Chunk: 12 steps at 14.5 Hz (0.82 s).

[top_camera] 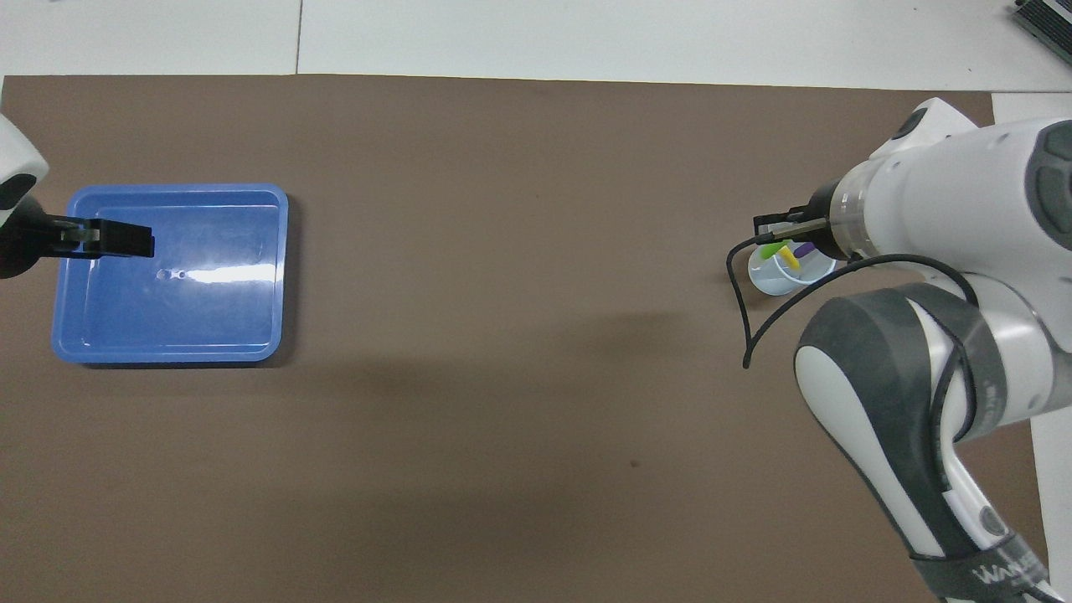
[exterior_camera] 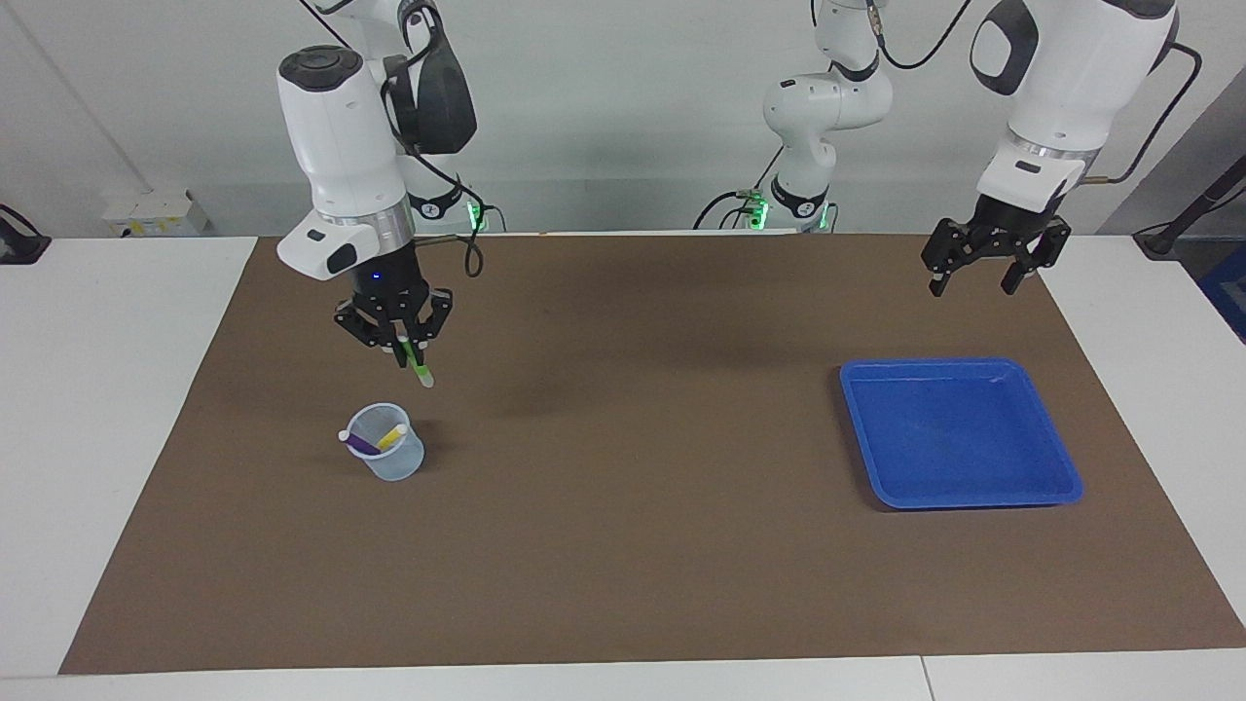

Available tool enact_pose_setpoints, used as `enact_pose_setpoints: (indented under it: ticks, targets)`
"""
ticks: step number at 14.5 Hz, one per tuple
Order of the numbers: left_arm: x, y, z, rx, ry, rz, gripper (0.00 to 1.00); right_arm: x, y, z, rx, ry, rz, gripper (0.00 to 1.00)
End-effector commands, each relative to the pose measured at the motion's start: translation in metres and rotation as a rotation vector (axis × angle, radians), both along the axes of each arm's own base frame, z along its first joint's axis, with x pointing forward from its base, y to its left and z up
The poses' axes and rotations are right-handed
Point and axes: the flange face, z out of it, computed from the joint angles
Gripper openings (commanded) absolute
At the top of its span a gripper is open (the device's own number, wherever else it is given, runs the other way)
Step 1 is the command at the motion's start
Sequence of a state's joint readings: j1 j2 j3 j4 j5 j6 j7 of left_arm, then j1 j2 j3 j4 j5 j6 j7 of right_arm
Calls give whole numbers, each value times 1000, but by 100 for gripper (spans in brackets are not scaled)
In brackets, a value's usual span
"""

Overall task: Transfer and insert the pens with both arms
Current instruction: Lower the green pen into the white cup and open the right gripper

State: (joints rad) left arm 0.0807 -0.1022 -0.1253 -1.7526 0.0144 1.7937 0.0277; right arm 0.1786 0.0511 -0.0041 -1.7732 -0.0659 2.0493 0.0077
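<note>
Right gripper (exterior_camera: pixel 401 349) clamps the green pen (exterior_camera: pixel 417 368) cap-down, raised over the cup (exterior_camera: pixel 386 443) holding the purple pen (exterior_camera: pixel 360 443) and yellow pen (exterior_camera: pixel 392 435), lined up for insertion. Left gripper (exterior_camera: pixel 985 276) waits spread and empty, raised above the blue tray (exterior_camera: pixel 1056 467).

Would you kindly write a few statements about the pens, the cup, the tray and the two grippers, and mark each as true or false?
1. The right gripper holds the green pen up in the air above the cup. True.
2. The purple pen lies in the blue tray. False: it stands in the cup with the yellow pen; the tray holds no pens.
3. The left gripper is open and holds nothing. True.
4. The green pen is already in the cup. False: it is held clear of the rim.
5. The cup stands toward the left arm's end of the table. False: it stands toward the right arm's end; the tray is at the left arm's end.
</note>
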Motion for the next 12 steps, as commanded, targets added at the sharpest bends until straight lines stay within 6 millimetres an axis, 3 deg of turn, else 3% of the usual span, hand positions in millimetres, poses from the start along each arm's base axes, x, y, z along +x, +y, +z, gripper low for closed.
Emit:
enact_pose_setpoints:
  ticks: [1,3,7,9,12]
  targets:
    - [0,11,8,31,39,-73,100,4,-22,-1,-39,-33,58,0]
    - [-2,29,10,31,39,-140,100,10,-31,-8,-46,-56,82,0]
    - [-11,-18,21,22,64,-81,100,20,-49,-26,-59,-85,111,0]
    - [-16,-17,27,22,90,-69,100,24,-61,-37,-66,-97,123,0]
    - [-22,-8,38,30,83,-115,100,26,-57,-51,-58,-91,119,0]
